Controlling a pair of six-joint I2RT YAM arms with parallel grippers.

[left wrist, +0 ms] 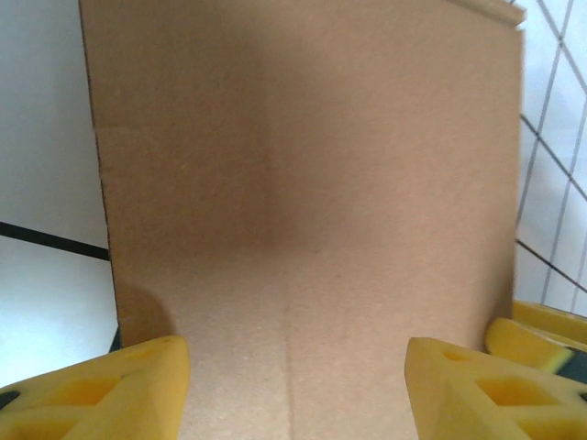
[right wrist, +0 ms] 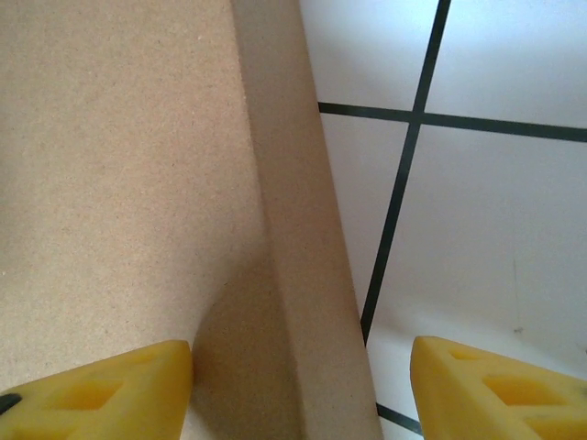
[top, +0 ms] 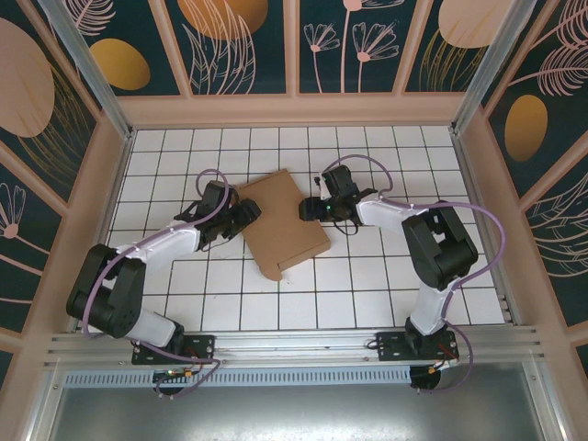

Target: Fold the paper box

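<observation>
The paper box (top: 283, 225) is a slim brown cardboard rectangle lying at a diagonal on the table's middle, with a small tab sticking out at its near corner. My left gripper (top: 246, 213) sits at its left edge. In the left wrist view the box (left wrist: 303, 183) spreads out in front of the left gripper (left wrist: 298, 394), whose yellow fingertips (left wrist: 101, 390) stand wide apart and open. My right gripper (top: 306, 209) is at the box's right edge. There the right gripper (right wrist: 303, 394) is open and straddles the box's side wall (right wrist: 303, 275), one fingertip (right wrist: 101, 390) over the cardboard, the other over the tiles.
The white tiled table (top: 386, 285) with black grid lines is ringed by pink wooden walls (top: 294, 110). An aluminium rail (top: 294, 344) with both arm bases runs along the near edge. Both arms reach inward from either side of the box.
</observation>
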